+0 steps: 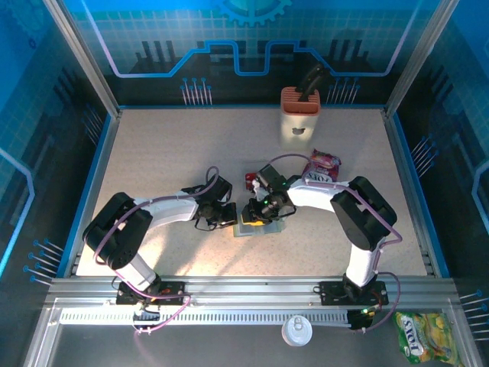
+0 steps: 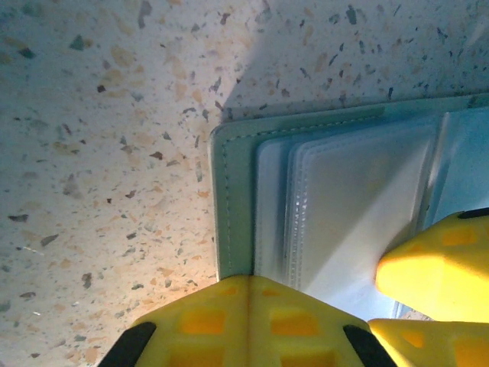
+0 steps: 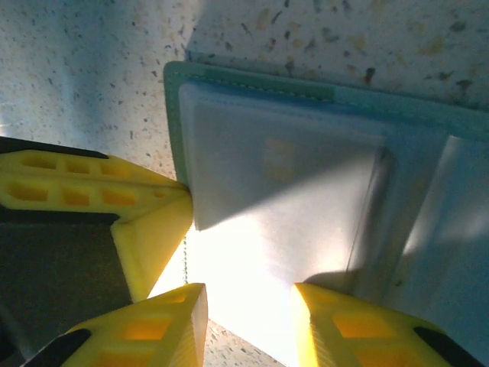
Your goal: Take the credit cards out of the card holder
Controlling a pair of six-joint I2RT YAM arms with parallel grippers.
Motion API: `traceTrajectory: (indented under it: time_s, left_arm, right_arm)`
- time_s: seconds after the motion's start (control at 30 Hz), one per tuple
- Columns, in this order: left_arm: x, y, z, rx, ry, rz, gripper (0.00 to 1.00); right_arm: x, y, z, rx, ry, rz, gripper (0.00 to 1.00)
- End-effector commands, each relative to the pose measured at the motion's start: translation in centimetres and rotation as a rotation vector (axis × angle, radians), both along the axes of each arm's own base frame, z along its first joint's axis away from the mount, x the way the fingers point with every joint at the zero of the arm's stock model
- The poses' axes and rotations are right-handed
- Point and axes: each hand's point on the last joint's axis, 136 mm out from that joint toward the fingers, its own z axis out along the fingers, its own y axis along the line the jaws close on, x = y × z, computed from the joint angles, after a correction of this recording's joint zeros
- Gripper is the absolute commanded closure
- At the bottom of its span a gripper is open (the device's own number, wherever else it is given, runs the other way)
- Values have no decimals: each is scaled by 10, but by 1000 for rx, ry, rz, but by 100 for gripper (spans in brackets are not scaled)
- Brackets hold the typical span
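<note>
Card holder [image 1: 246, 230] partly hidden beneath right gripper [image 1: 258, 212]. Right of its fingers [image 3: 336, 325] the holder runs off frame. Sleeve [image 3: 283, 199] contents glare-washed, can't tell.

Overhead blue-tinted; wrist views glare-washed, hard shadows, soft focus.

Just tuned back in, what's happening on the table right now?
Both arms meet at the open card holder in the middle of the table. The left gripper is shut, its tip at the holder's edge as if pinning it. The right gripper stands open over the clear sleeves. A small red piece, possibly a card, lies on the table just beyond.
</note>
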Motion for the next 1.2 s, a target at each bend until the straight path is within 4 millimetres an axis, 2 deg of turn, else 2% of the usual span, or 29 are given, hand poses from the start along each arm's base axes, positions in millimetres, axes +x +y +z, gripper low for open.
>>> traceTrajectory:
  time_s: [0.0,0.2,0.37,0.63,0.9,1.17]
  left_arm:
    - [-3,10,-10,42,12,-3,95]
    - [-2,10,-9,39,9,-5,95]
    - [-1,10,-5,35,-5,-7,95]
    - [6,4,17,-22,-71,4,94]
    - [9,-10,34,-103,-74,10,91]
    - [10,-27,36,-146,-44,8,81]
  right_arm:
    - [-4,-13,-4,-88,-12,19,65]
    - [-5,-19,-7,-93,-5,15,65]
    - [-5,-13,-4,-32,5,29,65]
    - [-6,-15,-6,9,9,38,66]
    - [-5,-19,-7,66,22,22,67]
    - [-3,-21,-8,130,26,9,67]
